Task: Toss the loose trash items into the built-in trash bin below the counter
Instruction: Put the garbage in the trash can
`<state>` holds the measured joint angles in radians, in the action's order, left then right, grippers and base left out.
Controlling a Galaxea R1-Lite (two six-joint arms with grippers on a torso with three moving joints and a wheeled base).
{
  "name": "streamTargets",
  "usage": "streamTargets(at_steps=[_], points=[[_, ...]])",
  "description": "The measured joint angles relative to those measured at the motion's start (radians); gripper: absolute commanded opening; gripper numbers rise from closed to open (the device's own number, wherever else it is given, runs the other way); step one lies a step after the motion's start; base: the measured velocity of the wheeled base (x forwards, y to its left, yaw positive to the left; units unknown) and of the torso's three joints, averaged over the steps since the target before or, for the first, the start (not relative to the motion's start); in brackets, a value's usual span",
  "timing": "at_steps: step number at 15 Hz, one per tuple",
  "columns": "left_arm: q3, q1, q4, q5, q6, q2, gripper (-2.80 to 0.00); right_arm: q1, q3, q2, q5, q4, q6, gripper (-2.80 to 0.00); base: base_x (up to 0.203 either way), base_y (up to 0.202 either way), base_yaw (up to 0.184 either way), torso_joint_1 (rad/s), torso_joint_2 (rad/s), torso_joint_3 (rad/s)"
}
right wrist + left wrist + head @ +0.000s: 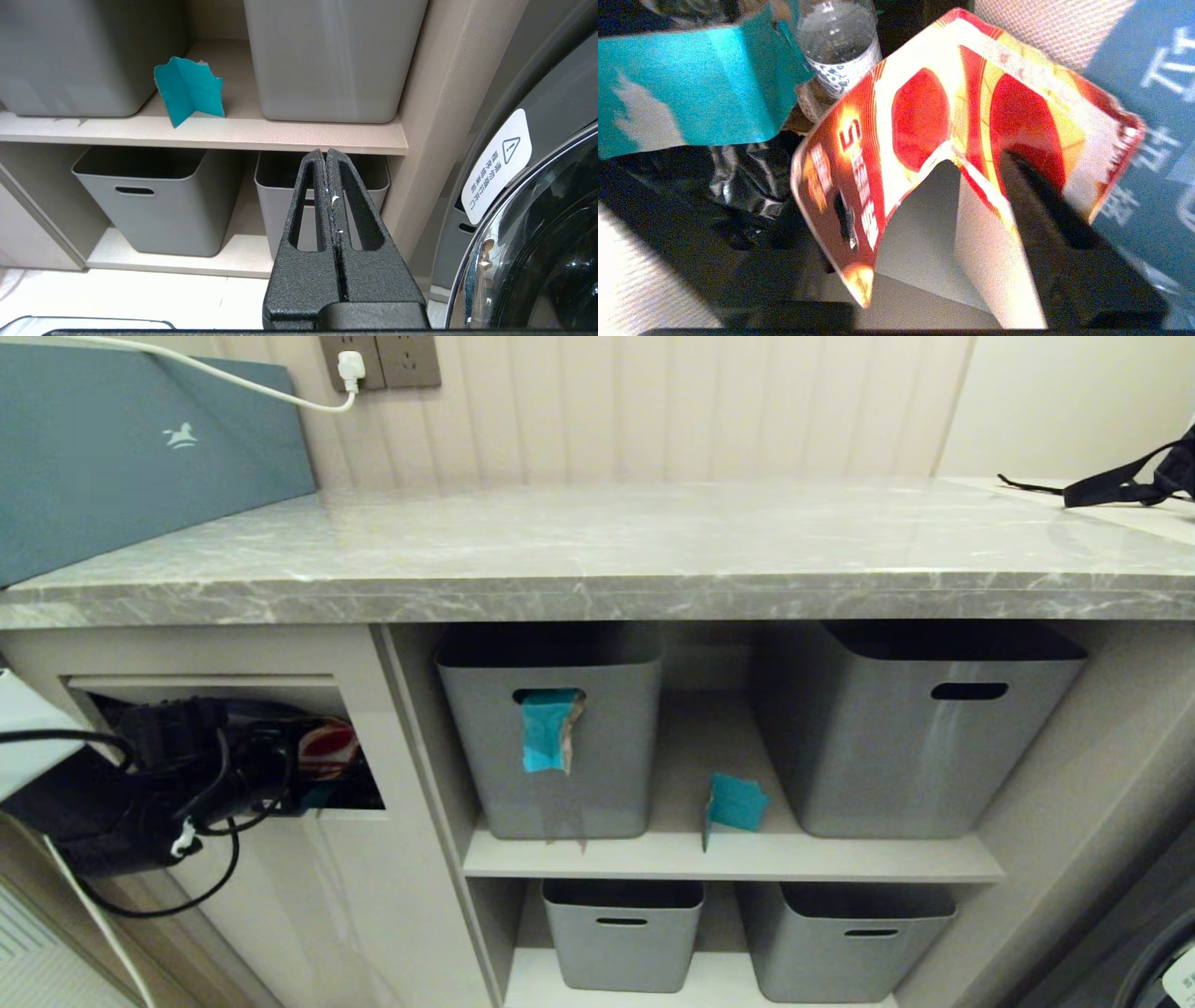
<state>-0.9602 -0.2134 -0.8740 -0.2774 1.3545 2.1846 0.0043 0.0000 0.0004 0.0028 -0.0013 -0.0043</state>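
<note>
- Head view: the left gripper (280, 765) reaches into the built-in trash bin (233, 691) opening at far left, under the counter (597, 551), with the red cardboard piece (327, 747) at its tip. Two teal wrappers are out: one (549, 730) hangs from a grey box's (551, 737) handle slot, one (735, 803) stands on the shelf (728, 859). Four grey boxes.
- Left wrist view: one cardboard piece (962, 140), light, stiff and creased, straddles a finger (1045, 205); the jaws look apart, so it is probably loose.
- Right wrist view: the right gripper (331, 168), pressed together and empty, is near the lower shelves. The shelf wrapper (189, 91) is thin; pinch its upright fold.
</note>
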Motion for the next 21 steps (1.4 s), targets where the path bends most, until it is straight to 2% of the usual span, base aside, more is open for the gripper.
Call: streamTargets(at_steps=[5,7,14,17,19,21], points=[[0.122,-0.022,0.014,0.003,-0.006,-0.076,0.00,0.000,0.000,0.000,0.000,0.000,0.000,-2.80,0.000,0.000,0.000,0.000,0.00,0.000],[0.146,-0.033,0.060,0.003,-0.005,-0.103,0.00,0.000,0.000,0.000,0.000,0.000,0.000,-2.80,0.000,0.000,0.000,0.000,0.00,0.000],[0.144,-0.037,0.113,0.005,0.000,-0.166,0.00,0.000,0.000,0.000,0.000,0.000,0.000,-2.80,0.000,0.000,0.000,0.000,0.00,0.000],[0.058,-0.037,0.202,0.025,-0.015,-0.175,0.00,0.000,0.000,0.000,0.000,0.000,0.000,-2.80,0.000,0.000,0.000,0.000,0.00,0.000],[-0.030,-0.036,0.299,0.072,-0.083,-0.158,0.00,0.000,0.000,0.000,0.000,0.000,0.000,-2.80,0.000,0.000,0.000,0.000,0.00,0.000],[-0.065,-0.036,0.298,0.146,-0.200,-0.125,0.00,0.000,0.000,0.000,0.000,0.000,0.000,-2.80,0.000,0.000,0.000,0.000,0.00,0.000]])
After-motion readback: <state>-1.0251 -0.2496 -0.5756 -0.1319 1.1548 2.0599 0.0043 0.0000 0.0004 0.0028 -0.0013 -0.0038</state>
